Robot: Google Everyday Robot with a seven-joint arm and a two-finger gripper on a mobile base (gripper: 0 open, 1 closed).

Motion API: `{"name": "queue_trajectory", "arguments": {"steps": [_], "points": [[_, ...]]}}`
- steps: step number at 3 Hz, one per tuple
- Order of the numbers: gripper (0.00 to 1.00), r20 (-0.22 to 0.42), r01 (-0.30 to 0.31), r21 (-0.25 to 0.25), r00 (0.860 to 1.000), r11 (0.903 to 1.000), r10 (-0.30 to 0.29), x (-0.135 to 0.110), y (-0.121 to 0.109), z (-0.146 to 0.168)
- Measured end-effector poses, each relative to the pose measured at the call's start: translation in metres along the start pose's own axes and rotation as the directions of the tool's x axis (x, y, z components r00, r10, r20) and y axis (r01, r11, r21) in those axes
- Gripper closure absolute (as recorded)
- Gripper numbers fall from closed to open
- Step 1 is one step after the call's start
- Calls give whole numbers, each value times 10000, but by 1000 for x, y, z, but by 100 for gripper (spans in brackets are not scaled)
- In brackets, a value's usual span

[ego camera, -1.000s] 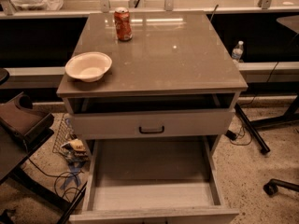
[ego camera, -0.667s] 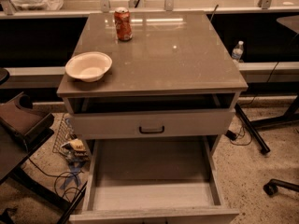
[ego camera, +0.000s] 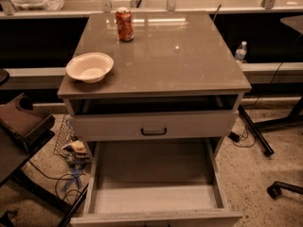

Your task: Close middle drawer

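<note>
The middle drawer (ego camera: 154, 174) is pulled far out of the cabinet toward the camera. It is a long shallow box with a grey-brown floor, pale side walls (ego camera: 214, 167) and a pale front edge (ego camera: 156, 217) at the bottom of the view. Its handle is out of view, and nothing lies inside it. Above it, the top drawer (ego camera: 194, 125), with a pale-grey front and a black bar handle (ego camera: 154, 131), stands slightly out under the tabletop. The bottom drawer is hidden. The gripper is not in view.
A white bowl (ego camera: 90, 66) and a red can (ego camera: 124, 24) stand on the cabinet top (ego camera: 180, 56). A dark chair (ego camera: 21, 122) and cables (ego camera: 71, 174) are at the left. A water bottle (ego camera: 241, 51), black stand legs (ego camera: 255, 131) and a chair caster (ego camera: 273, 190) are at the right.
</note>
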State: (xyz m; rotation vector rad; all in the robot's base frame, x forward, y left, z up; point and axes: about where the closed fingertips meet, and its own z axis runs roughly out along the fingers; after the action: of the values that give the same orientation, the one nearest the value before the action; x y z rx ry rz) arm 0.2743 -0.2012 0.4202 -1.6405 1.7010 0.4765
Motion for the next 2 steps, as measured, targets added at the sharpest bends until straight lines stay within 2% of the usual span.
{"name": "queue_trajectory", "arguments": {"steps": [1, 2], "points": [[100, 305, 74, -77, 9995, 9999, -72, 4, -22, 42], [100, 433, 354, 75, 9984, 9993, -357, 0, -52, 65]]}}
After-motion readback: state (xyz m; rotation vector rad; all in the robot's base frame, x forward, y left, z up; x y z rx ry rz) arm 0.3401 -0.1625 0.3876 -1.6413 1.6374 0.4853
